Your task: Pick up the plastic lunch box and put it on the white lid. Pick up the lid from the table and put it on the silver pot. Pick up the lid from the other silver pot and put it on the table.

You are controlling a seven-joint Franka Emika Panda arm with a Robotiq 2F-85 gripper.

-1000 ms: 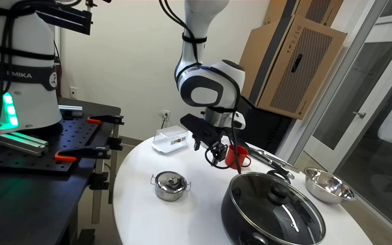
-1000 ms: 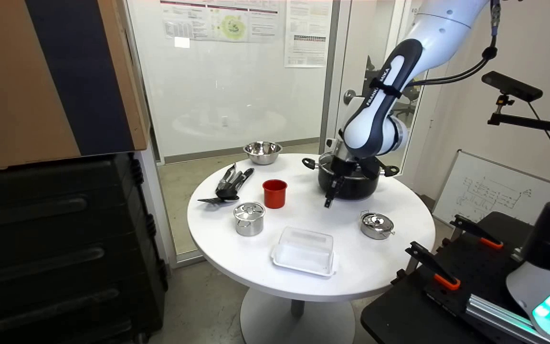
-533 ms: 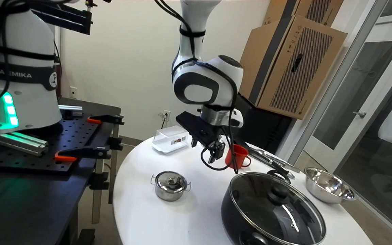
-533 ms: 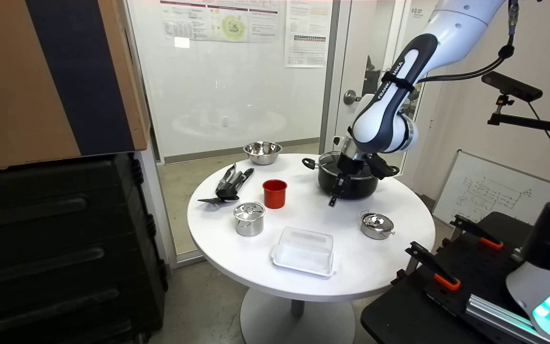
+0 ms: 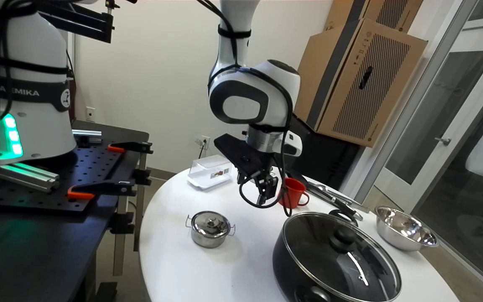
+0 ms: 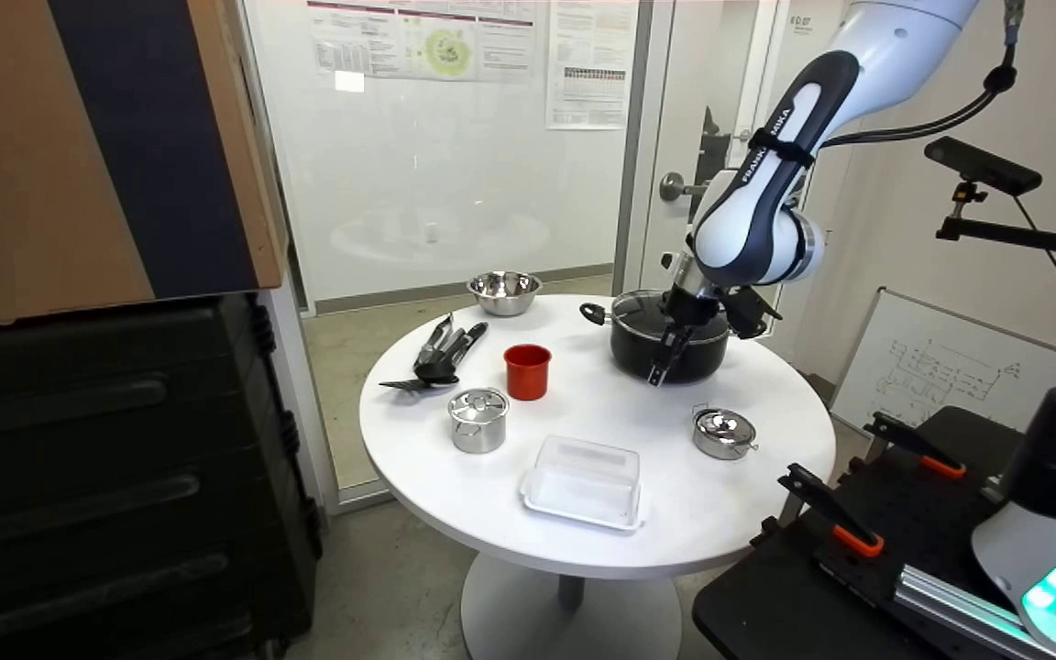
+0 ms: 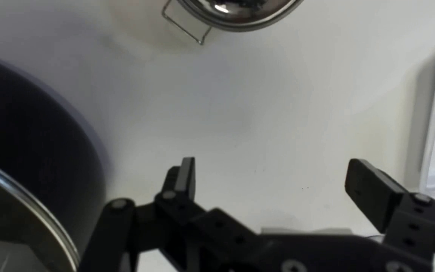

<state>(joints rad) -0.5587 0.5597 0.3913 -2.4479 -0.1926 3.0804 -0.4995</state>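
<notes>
The clear plastic lunch box (image 6: 588,456) stands on the white lid (image 6: 580,520); the box (image 5: 212,162) and lid (image 5: 205,183) also show in an exterior view. The lid's rim (image 7: 434,130) shows at the wrist view's right edge. The narrow silver pot (image 6: 478,433) has its lid (image 6: 478,403) on it. The other silver pot (image 6: 720,446), low and wide, also has a lid (image 5: 211,223) on it; it is cut off at the wrist view's top (image 7: 236,17). No loose lid shows on the table. My gripper (image 7: 272,164) is open and empty, above the table (image 6: 661,374) by the black pan.
The black pan (image 5: 285,268) with a glass lid (image 5: 321,251) stands close beside my gripper, at the wrist view's left (image 7: 32,121). A red mug (image 6: 528,374), black utensils (image 6: 438,365) and a steel bowl (image 6: 504,302) stand on the round white table (image 6: 418,440).
In an exterior view the arm and gripper have moved right and slightly up, to in front of the black pan. The gripper stays empty. The objects on the table have not moved.
</notes>
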